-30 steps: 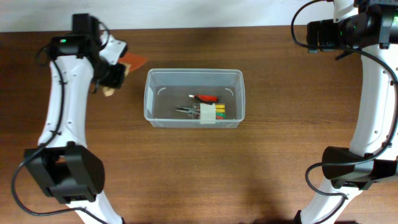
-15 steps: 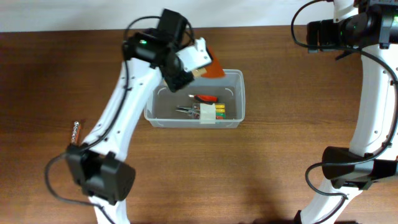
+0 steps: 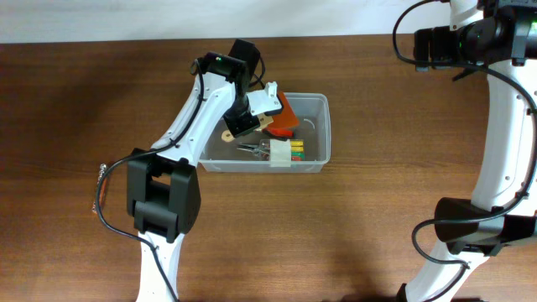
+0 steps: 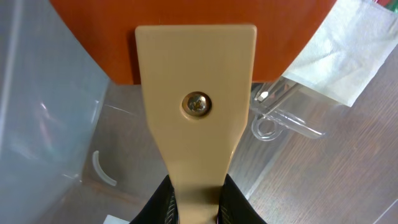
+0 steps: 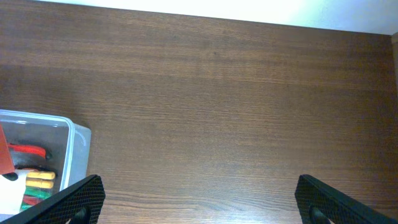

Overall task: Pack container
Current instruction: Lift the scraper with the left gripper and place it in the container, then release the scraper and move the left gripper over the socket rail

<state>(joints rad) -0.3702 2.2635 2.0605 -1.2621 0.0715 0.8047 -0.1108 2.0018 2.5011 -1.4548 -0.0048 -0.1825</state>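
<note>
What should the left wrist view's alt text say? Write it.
The left gripper clamps the tan handle of an orange-bladed spatula above the clear container, where a white packet lies.

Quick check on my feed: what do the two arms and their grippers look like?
The left arm and right arm share white links, black joints, loose black cables and a green wrist light. The right gripper has black, mesh-textured fingers.
</note>
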